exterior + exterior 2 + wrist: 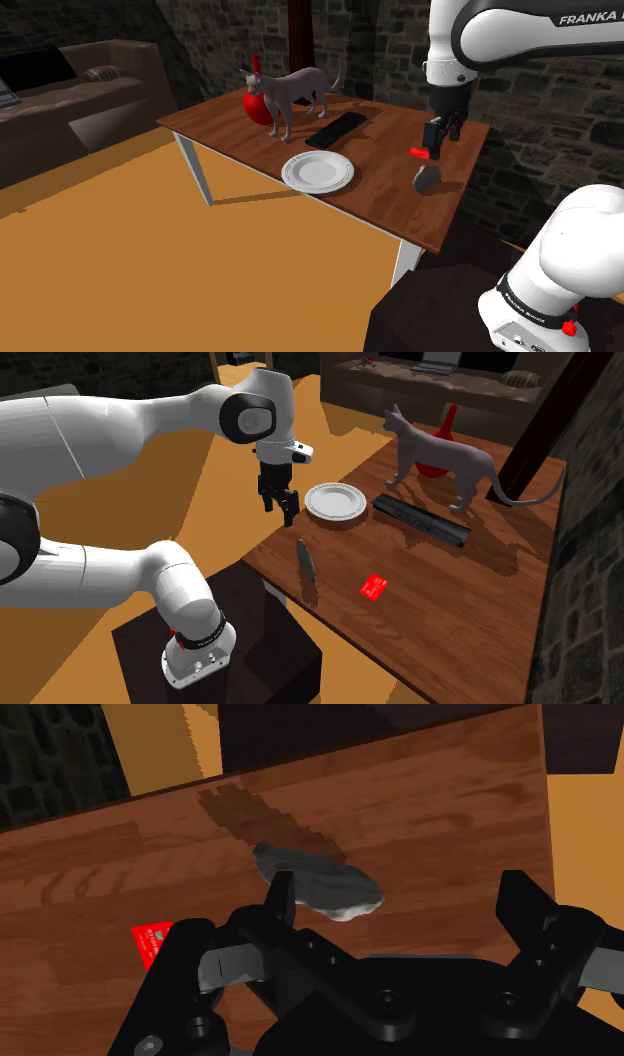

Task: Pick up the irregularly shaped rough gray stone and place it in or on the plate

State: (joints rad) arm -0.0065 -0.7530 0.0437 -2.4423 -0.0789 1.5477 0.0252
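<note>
From the shoulder view, the white plate [318,172] sits bare on the wooden table [240,125], near its front edge. The rough gray stone [428,178] rests on the tabletop, well off to this view's right of the plate, with a small red card [418,152] just beyond it. The black gripper [436,146] hangs above the stone, clear of it. On the far side of the plate lie a black bar [335,130], a gray cat figure [296,92] and a red vase [258,104].

From the second exterior view, the gripper [280,506] points down between the plate [335,502] and the stone [305,560], with air under its fingertips. The stone looks thin from here, as if it stands on edge, nearer the stand than the plate is. The plate has nothing on it.

In the wrist view, the fingers [280,902] stand wide apart and hold nothing. The stone [320,882] lies on the wood past one fingertip rather than squarely between the two, so I'd say the claw is not yet centred over it.

By my reckoning the task has hardly begun: the arm is over the stone, but the descent, the grasp, the carry across to the plate and the release are all left to do.
</note>
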